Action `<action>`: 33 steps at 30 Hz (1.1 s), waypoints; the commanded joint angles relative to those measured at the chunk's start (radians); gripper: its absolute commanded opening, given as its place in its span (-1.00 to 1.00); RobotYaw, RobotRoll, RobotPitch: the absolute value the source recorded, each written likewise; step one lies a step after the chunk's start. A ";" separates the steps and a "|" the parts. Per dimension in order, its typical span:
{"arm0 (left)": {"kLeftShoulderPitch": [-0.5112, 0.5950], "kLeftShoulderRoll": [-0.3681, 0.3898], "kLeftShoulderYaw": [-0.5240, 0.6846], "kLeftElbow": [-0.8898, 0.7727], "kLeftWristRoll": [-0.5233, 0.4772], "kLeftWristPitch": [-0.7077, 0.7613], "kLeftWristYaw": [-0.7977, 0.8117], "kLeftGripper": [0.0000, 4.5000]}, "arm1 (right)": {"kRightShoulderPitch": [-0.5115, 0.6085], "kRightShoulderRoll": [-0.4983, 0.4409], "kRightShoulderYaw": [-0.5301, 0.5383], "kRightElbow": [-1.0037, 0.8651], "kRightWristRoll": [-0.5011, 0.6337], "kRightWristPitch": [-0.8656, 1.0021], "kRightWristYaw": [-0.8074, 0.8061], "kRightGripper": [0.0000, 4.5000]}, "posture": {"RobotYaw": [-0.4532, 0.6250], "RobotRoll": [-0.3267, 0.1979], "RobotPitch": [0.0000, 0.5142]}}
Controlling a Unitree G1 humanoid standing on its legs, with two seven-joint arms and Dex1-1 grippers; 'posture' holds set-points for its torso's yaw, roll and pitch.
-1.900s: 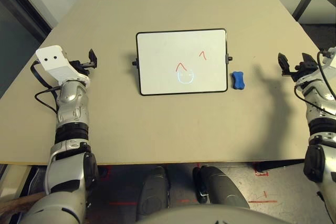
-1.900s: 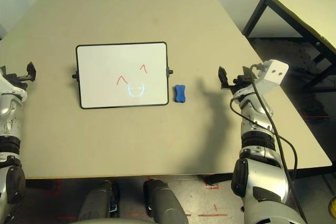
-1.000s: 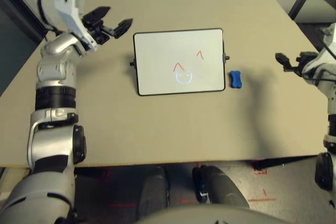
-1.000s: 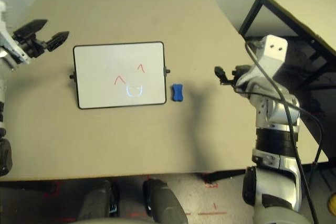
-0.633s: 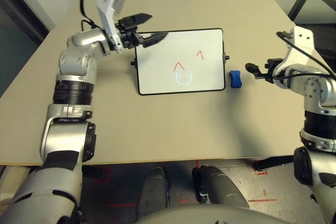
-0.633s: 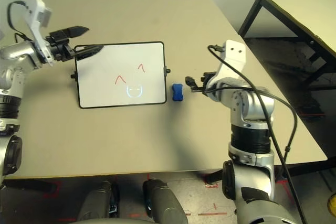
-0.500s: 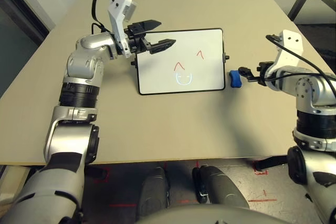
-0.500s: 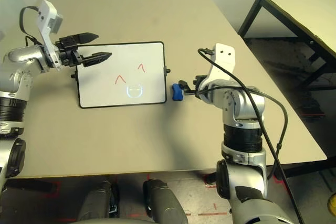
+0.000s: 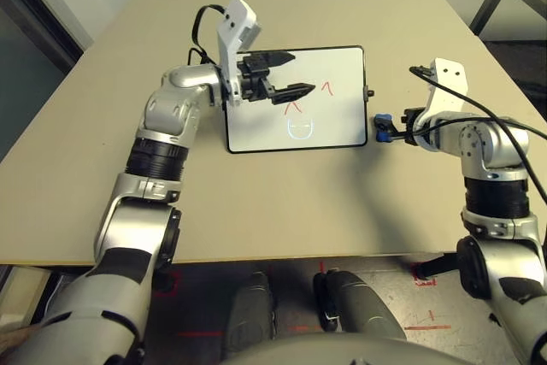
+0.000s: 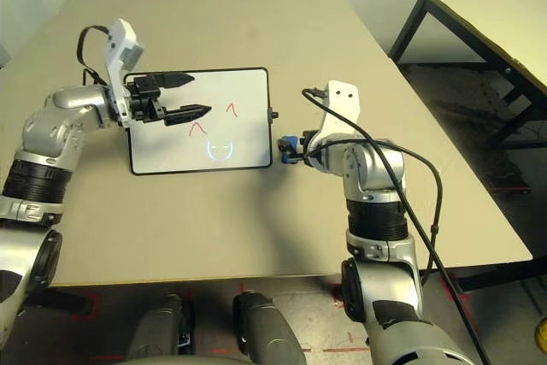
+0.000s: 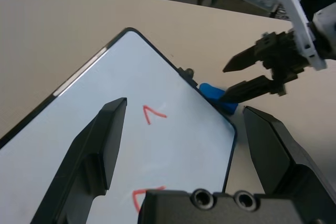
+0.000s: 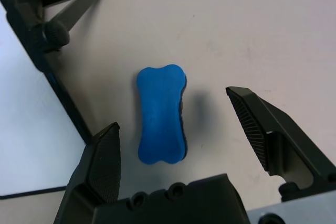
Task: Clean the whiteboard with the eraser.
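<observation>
The whiteboard lies mid-table with two red marks and a faint blue circle. My left gripper hovers open above the board's upper middle; in the left wrist view its fingers frame the board. The blue eraser lies flat on the table just right of the board's lower right corner. My right gripper is open right over it, one finger on each side, not touching it. From the head the gripper covers most of the eraser.
The board's black side knob and stand foot sit close beside the eraser. A second table stands off to the right. Bare tabletop stretches in front of the board to the near edge.
My left arm swung in from the table's left and now reaches over the board. My right arm came in from the right edge to the eraser. Both grippers stayed open.
</observation>
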 commanded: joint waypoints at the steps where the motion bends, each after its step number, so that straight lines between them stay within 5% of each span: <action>1: 0.010 -0.022 -0.019 0.009 0.016 0.015 0.008 1.00 | -0.011 0.011 0.024 0.047 -0.020 -0.032 0.000 0.99 | -0.28 0.25 -0.59; 11: 0.037 -0.063 -0.023 -0.037 0.016 0.050 0.028 1.00 | -0.013 0.015 0.066 0.125 -0.053 -0.065 0.012 0.99 | -0.26 0.25 -0.58; 14: 0.041 -0.064 -0.018 -0.047 0.013 0.057 0.034 1.00 | -0.001 0.017 0.070 0.131 -0.061 -0.076 0.009 0.75 | -0.26 0.25 -0.58; 24: 0.037 -0.060 -0.005 -0.049 0.008 0.069 0.044 1.00 | -0.004 0.008 0.097 0.159 -0.085 -0.098 0.021 -0.66 | -0.26 0.25 -0.58; 33: 0.038 -0.052 -0.008 -0.045 0.013 0.067 0.040 1.00 | 0.009 -0.054 0.073 0.149 -0.114 -0.130 0.018 -0.75 | -0.27 0.25 -0.63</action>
